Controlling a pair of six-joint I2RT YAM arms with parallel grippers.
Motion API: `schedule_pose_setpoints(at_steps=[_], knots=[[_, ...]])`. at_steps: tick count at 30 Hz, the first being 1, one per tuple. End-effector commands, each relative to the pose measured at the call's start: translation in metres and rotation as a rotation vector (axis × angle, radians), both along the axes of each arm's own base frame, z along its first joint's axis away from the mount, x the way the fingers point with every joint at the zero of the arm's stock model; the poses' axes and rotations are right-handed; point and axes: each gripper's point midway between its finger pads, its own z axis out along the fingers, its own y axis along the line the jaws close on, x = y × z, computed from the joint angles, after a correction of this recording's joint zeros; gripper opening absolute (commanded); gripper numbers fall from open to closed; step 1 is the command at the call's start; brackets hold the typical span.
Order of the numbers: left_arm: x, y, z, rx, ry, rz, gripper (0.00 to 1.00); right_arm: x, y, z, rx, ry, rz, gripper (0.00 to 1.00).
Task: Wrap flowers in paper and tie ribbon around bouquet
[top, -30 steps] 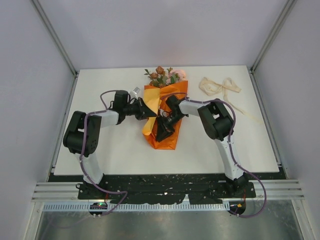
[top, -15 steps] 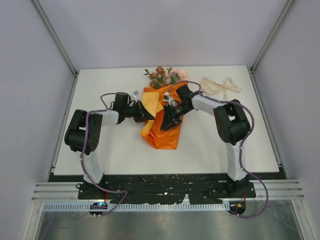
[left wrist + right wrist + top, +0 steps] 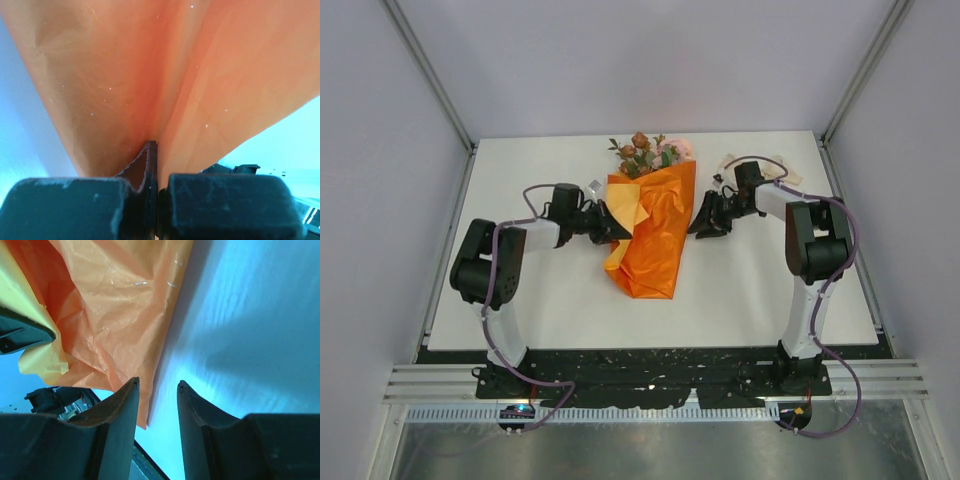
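table (image 3: 550, 310) white, grey walls (image 3: 650, 60) around, bouquet (image 3: 655, 235) lying mid-table

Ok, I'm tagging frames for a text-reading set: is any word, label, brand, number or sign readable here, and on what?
None can be read.
The orange and yellow paper is plain in all views.
The table is plain white.
The left arm and right arm show no lettering.
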Motion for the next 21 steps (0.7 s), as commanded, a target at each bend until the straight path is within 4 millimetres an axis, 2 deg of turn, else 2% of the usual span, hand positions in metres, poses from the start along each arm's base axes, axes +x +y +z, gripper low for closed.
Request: schedule_pose_setpoints(at_steps=[1, 9, 14, 16, 17, 21], knots=[[0.012, -0.007, 0.017, -0.016, -0.059, 0.000, 0.00, 0.012, 0.016, -0.010, -0.015, -0.040, -0.002, 0.42], [0.014, -0.020, 0.032, -0.042, -0.091, -0.006, 0.00, 0.015, 0.036, -0.011, 0.088, -0.036, 0.011, 0.41], [0.013, -0.039, 0.042, -0.075, -0.101, -0.021, 0.00, 0.018, 0.039, -0.011, 0.085, -0.052, 0.023, 0.24], [0.013, -0.046, 0.044, -0.084, -0.107, -0.021, 0.00, 0.018, 0.039, -0.011, 0.078, -0.056, 0.027, 0.15], [0.014, -0.050, 0.045, -0.084, -0.116, -0.023, 0.00, 0.018, 0.039, -0.011, 0.076, -0.062, 0.032, 0.06], [0.017, -0.068, 0.051, -0.101, -0.137, -0.027, 0.00, 0.017, 0.041, -0.009, 0.069, -0.070, 0.051, 0.05]])
